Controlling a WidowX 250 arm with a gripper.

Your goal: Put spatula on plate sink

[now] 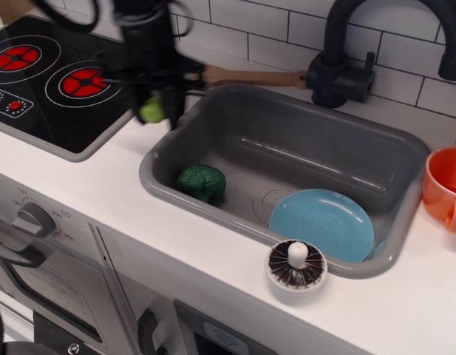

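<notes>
Looking at a toy play kitchen, not a real one. Grey plastic sink [287, 148] is sitting moulded into a white counter [102, 192], with a black faucet [346, 52] standing behind its far rim. White tile backsplash [257, 29] is running behind the faucet. Left of the sink, a black hob [43, 81] is showing printed red burner rings, no real elements. Below the sink's near-left corner, knobs and an oven door handle [21, 237] are showing on the cabinet front. Props are giving it away too: plastic broccoli [202, 182] and a light-blue plate [321, 224] lying inside the sink, an orange cup [443, 188] just right of it.
</notes>
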